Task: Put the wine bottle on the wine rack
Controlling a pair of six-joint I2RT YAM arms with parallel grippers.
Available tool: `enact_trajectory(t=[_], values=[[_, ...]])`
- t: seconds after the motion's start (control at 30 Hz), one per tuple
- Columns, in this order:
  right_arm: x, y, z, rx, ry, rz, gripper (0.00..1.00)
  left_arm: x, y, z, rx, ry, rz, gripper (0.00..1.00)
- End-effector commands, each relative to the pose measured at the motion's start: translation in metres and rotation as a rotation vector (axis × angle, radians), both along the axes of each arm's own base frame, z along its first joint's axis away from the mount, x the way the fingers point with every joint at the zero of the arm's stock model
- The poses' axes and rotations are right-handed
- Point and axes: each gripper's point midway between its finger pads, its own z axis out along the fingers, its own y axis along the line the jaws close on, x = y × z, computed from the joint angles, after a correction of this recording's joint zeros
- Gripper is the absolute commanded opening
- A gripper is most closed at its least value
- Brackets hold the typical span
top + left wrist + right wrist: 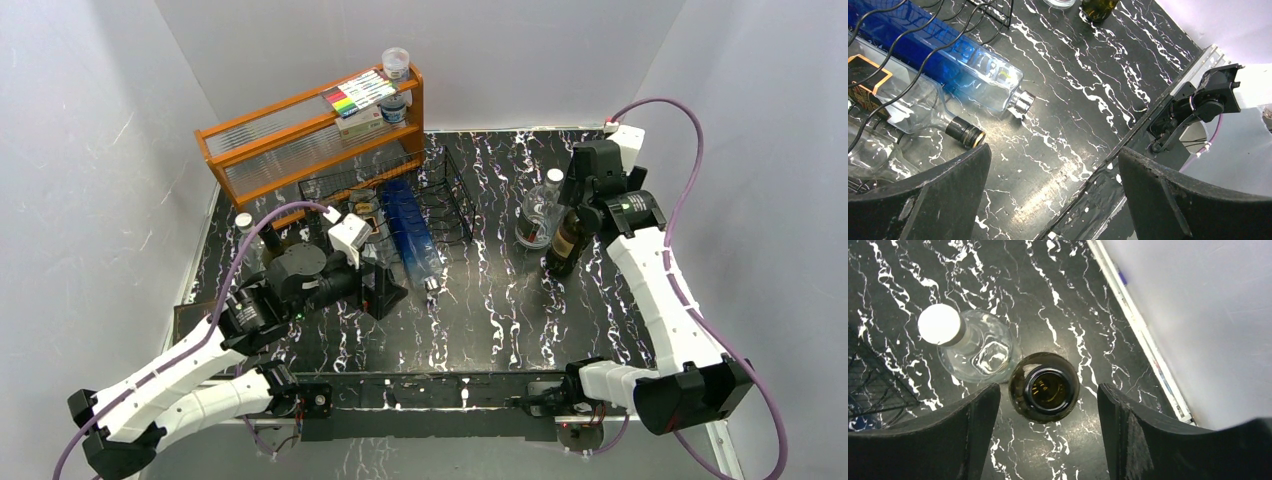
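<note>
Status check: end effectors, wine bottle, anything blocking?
Left end effector open by wine rack. Right end effector open, straddling upright wine bottle, no contact. Clear bottle close beside it, tight for one finger.

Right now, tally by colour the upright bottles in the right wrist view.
Clear bottle: 1
Dark bottle: 1
Total: 2
</note>
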Motion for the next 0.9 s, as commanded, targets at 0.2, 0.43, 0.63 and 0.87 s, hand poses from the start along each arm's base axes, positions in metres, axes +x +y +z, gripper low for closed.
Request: enact_trajectory(t=[0.2,0.43,0.63,0.87], values=[[0.021,-0.002,-0.009,-0.044,-0.027,0.033,0.67,-0.002,-0.006,0.012,-0.067,0.031,0.008,0.98],[0.019,-0.004,-0.018,-0.029,-0.013,0.022,0.35,0.001,0.001,0.014,-0.087,0.032,0.054,0.98],[0.005,-0.008,0.01,-0.036,-0.039,0.032,0.0,0.001,-0.002,0.017,-0.084,0.014,0.036,0.98],[-0.018,0.005,0.053,0.047,-0.106,0.117,0.0,0.007,-0.012,0.029,-0.1,-0.026,0.013,0.98]])
